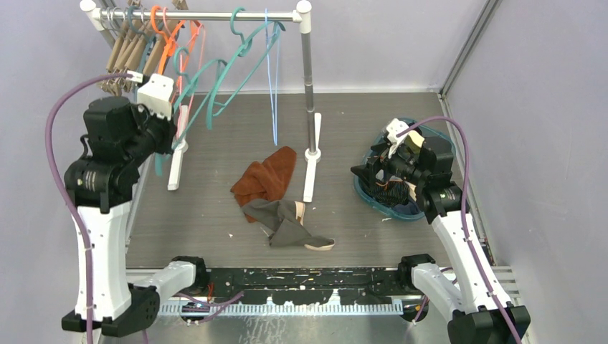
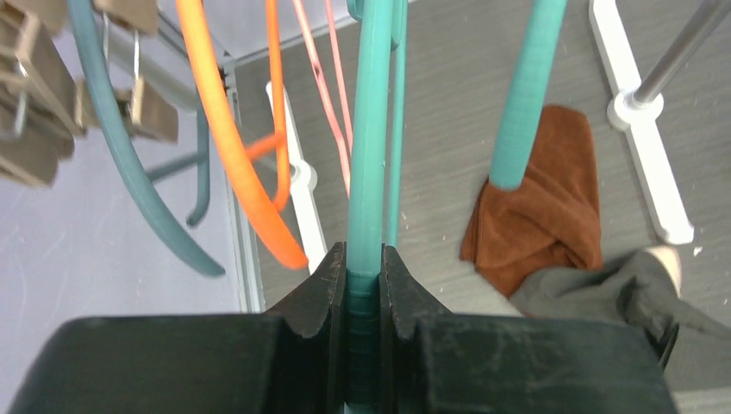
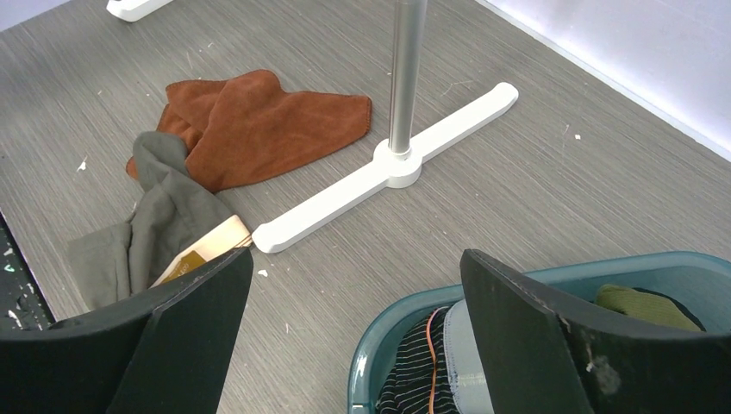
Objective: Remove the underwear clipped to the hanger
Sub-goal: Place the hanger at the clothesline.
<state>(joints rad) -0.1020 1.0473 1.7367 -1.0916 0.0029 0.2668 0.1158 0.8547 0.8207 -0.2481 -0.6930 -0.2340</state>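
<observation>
Your left gripper (image 2: pixel 364 285) is clamped on a teal hanger (image 2: pixel 369 172), while your right gripper (image 3: pixel 355 259) hangs wide open over the teal basket (image 3: pixel 621 259). One grey-green underwear (image 1: pixel 287 222) lies on the table beside the rust-brown cloth (image 1: pixel 269 175). None shows clipped on the rack (image 1: pixel 215 14), so little seems left.

No readable text, brand or number anywhere in these views, honestly. Closest thing is a small yellowish patch (image 3: pixel 184 266) on the cream waistband (image 3: pixel 211 241) of the grey-green underwear (image 3: pixel 164 216) lying on the bench. It might be a label, but it's too blurry and too hidden by the right gripper's finger to make out any letters.
</observation>
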